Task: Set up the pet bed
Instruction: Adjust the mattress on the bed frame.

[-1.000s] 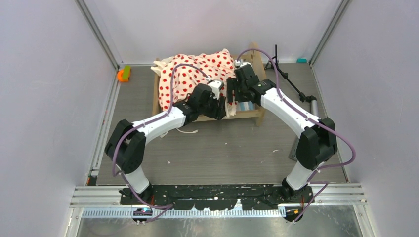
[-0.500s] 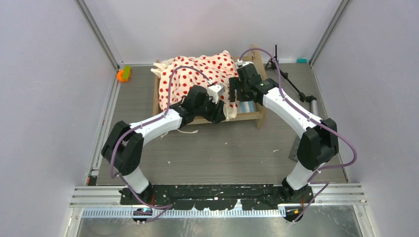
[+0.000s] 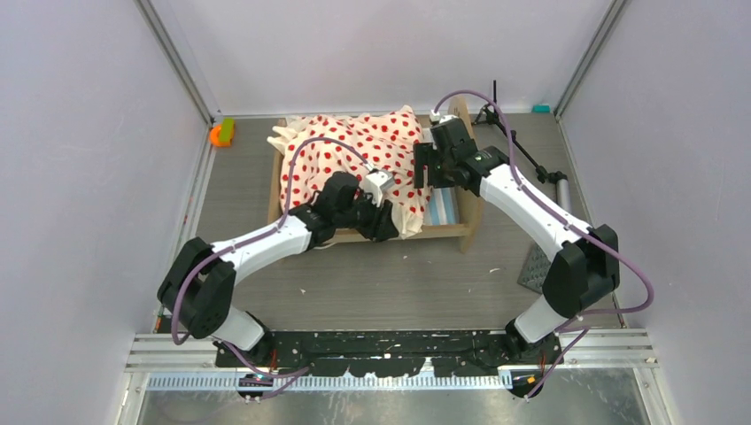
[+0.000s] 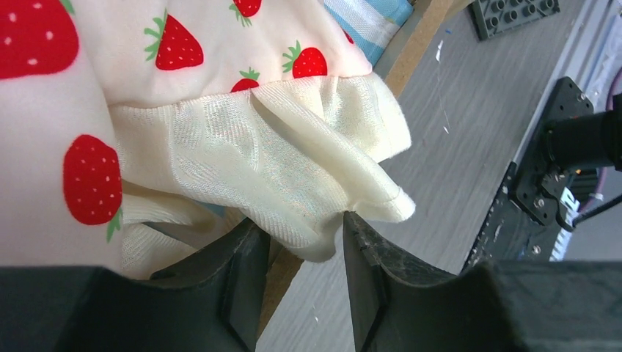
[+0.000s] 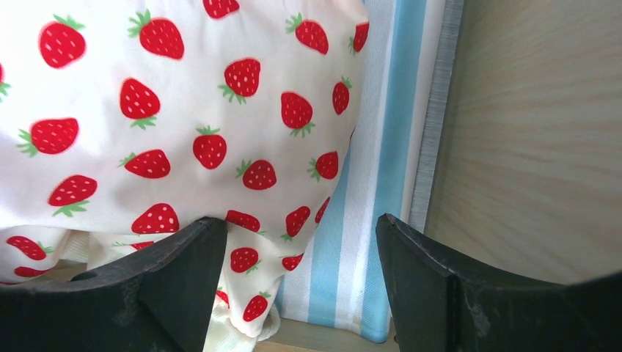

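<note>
At the front rail of the bed frame [image 3: 443, 232], the left gripper [image 4: 301, 227] has its jaws half-spread around the blanket ruffle [image 4: 279, 161]. The right gripper [image 5: 297, 220] gapes wide above the striped mattress [image 5: 381, 147].

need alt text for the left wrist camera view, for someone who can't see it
The left gripper straddles the cream ruffle of a strawberry-print blanket, jaws apart around its hem. Behind are a blue-striped mattress, the wooden bed frame and the grey table.
</note>
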Controlling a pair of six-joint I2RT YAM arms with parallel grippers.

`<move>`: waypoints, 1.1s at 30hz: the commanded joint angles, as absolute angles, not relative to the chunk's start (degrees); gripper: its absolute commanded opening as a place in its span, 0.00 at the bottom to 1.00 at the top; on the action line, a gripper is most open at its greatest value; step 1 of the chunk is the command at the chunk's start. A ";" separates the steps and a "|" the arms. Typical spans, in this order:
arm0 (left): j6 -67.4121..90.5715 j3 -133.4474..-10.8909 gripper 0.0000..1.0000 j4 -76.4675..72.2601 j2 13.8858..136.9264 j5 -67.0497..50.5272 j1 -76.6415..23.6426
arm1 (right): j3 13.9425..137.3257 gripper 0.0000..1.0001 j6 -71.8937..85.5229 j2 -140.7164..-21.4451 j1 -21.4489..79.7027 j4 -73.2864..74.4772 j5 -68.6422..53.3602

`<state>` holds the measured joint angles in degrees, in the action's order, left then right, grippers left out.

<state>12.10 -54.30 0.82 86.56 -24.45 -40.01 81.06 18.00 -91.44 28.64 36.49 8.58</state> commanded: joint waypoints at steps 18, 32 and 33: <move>17.00 -50.78 0.61 8.76 76.91 -24.62 -41.31 | 79.97 0.79 19.97 -81.55 28.41 38.34 3.18; 20.26 -53.58 0.69 11.62 68.48 -17.42 -41.31 | 76.45 0.79 21.53 -87.77 31.86 35.75 3.55; 20.30 -53.80 0.69 11.71 67.99 -16.72 -41.30 | 76.43 0.79 21.61 -88.25 32.02 35.55 3.48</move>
